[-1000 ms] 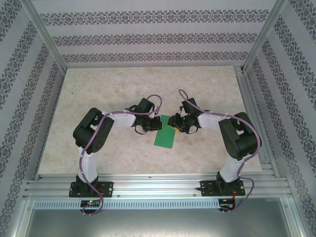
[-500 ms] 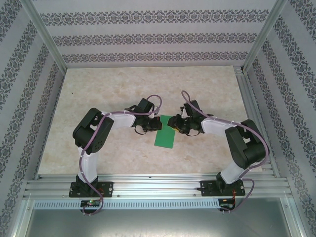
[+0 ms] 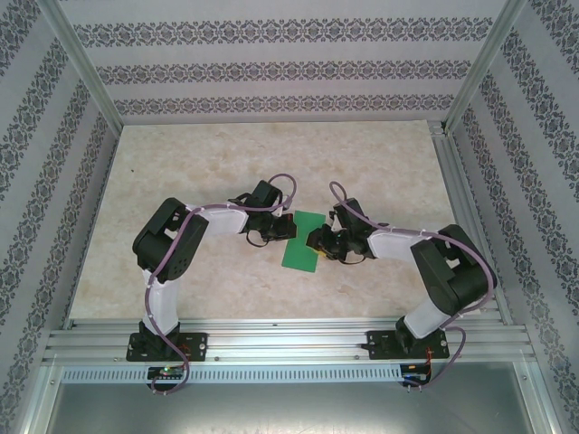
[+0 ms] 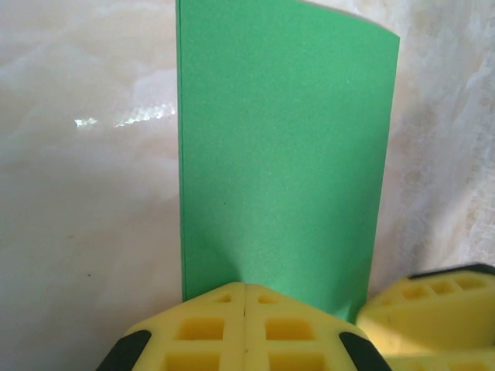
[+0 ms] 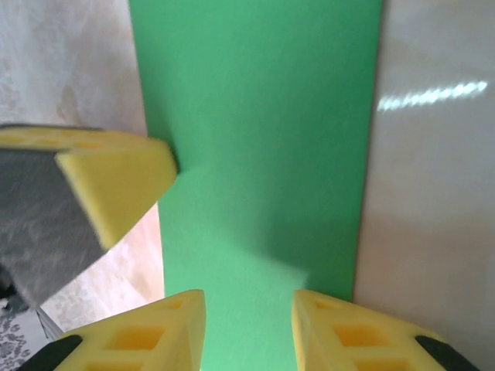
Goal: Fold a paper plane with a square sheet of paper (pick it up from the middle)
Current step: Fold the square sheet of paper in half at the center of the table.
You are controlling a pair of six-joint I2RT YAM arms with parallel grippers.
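1. Left gripper (image 4: 244, 297): you found it clenched. Its two yellow, honeycomb-moulded fingers (image 4: 205, 332) were pressed flat together with no gap between them. The fingertips met the near edge of the bright green sheet of thin paper (image 4: 282, 154). You could not tell whether that edge was pinched between the pads or only pressed down.

2. Right gripper (image 5: 247, 305): you found it released. Its two yellow fingers stood apart, with green paper visible in the gap between them. You could not confirm contact between these fingers and the sheet.

3. Sheet position: in the top view, the sheet appeared as a rectangle, longer than wide, lying on the pale marbled counter (image 3: 181, 163). It sat between the two grippers, with the left gripper at its left side and the right gripper at its right side. Both wrists were bent inward toward it, and the two grippers were close to each other across the paper.

4. Surroundings: the counter was enclosed by patterned wallpaper panels (image 3: 289, 63). An aluminium rail (image 3: 289, 339) ran along its near edge and carried both arm bases.
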